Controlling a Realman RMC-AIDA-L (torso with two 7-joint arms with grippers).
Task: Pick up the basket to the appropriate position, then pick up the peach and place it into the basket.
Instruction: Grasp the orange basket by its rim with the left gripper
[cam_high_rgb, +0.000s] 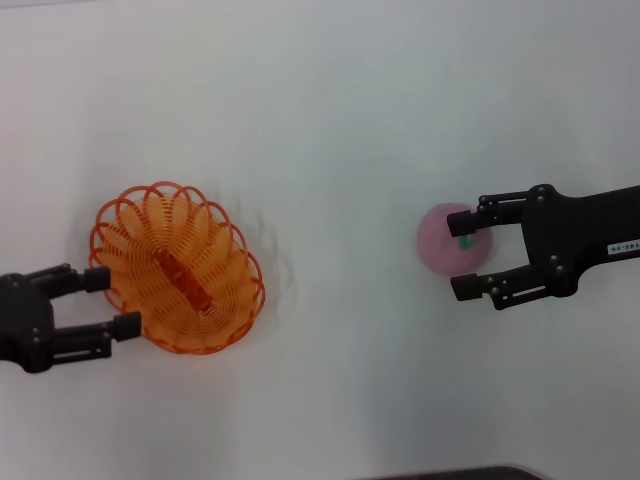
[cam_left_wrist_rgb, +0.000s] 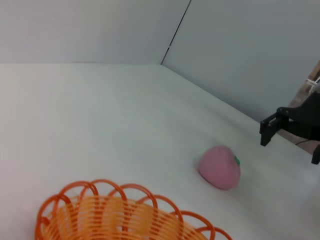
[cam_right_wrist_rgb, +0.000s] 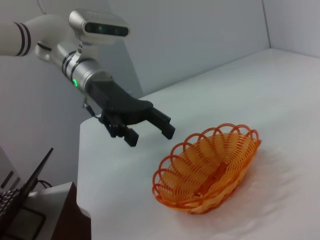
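Note:
The orange basket (cam_high_rgb: 178, 268) lies on the white table at the left; it also shows in the left wrist view (cam_left_wrist_rgb: 120, 215) and the right wrist view (cam_right_wrist_rgb: 210, 170). My left gripper (cam_high_rgb: 112, 302) is open and empty at the basket's left rim. The right wrist view shows this gripper (cam_right_wrist_rgb: 150, 136) raised above the table, apart from the basket. The pink peach (cam_high_rgb: 440, 245) with a green leaf mark lies at the right, also in the left wrist view (cam_left_wrist_rgb: 219, 166). My right gripper (cam_high_rgb: 460, 255) is open, its fingers raised above the peach, not holding it.
The white table (cam_high_rgb: 330, 130) stretches between basket and peach. Its near edge (cam_high_rgb: 450, 473) shows dark at the bottom. Grey walls meet behind the table (cam_left_wrist_rgb: 175, 35). A laptop on a dark stand (cam_right_wrist_rgb: 25, 210) sits beyond the table's edge near the left arm.

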